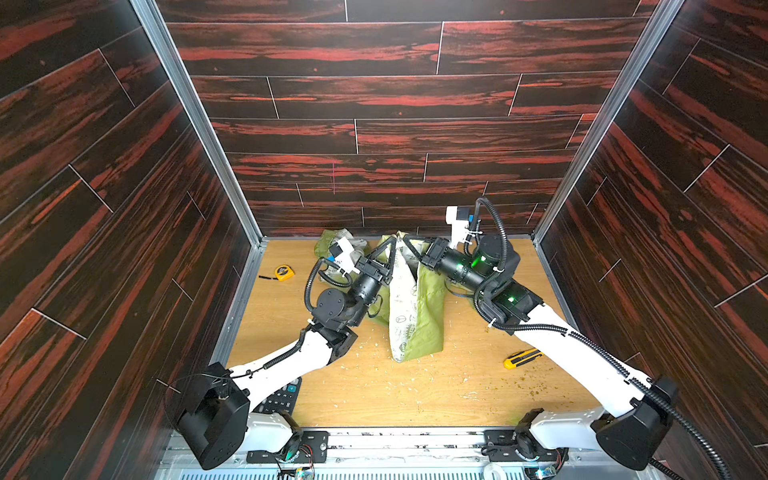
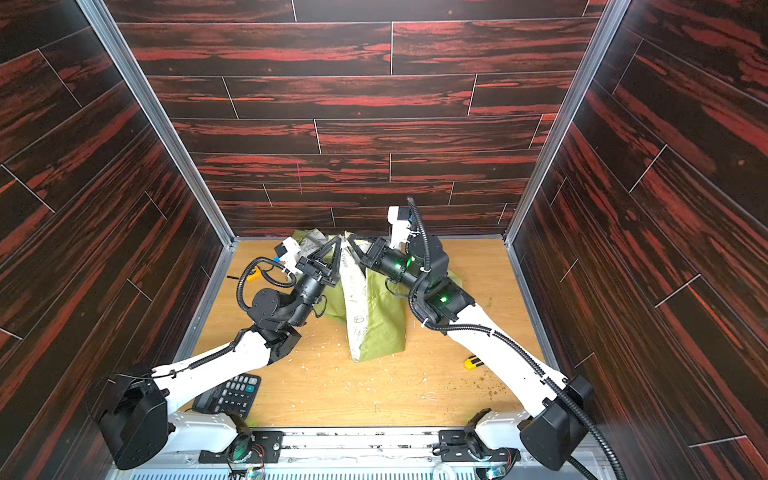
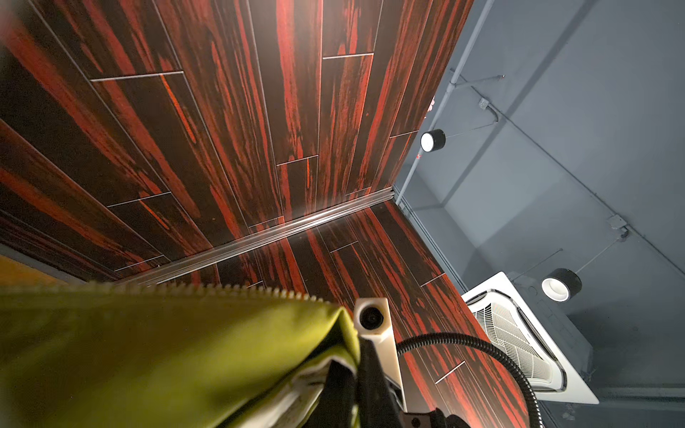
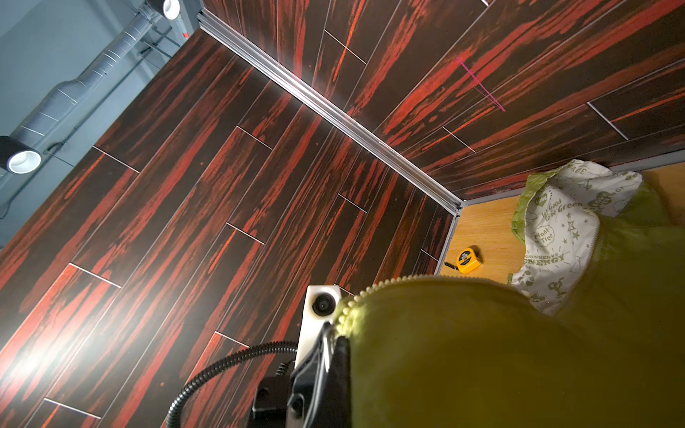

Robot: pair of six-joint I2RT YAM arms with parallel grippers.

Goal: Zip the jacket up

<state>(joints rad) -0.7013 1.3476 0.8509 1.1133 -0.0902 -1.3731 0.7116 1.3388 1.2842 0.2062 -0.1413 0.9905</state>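
The lime-green jacket (image 1: 424, 320) hangs like a tent above the wooden table in both top views, its white green-printed lining (image 2: 356, 307) facing left. My left gripper (image 1: 392, 241) and right gripper (image 1: 406, 238) meet at its peak, tip to tip, each shut on the jacket's top edge. The left wrist view shows green cloth (image 3: 148, 352) edged by zipper teeth (image 3: 259, 291), pinched at a dark finger (image 3: 335, 385). Cloth (image 4: 482, 352) with zipper teeth (image 4: 374, 289) fills the lower right of the right wrist view, a dark finger of that gripper at its edge. The hood (image 4: 559, 226) lies by the back wall.
A yellow tape measure (image 1: 284, 272) lies at the back left of the table (image 1: 374, 390). A yellow utility knife (image 1: 521, 358) sits front right, and a black calculator (image 2: 228, 395) front left under the left arm. Crumbs dot the wood. Dark red walls enclose three sides.
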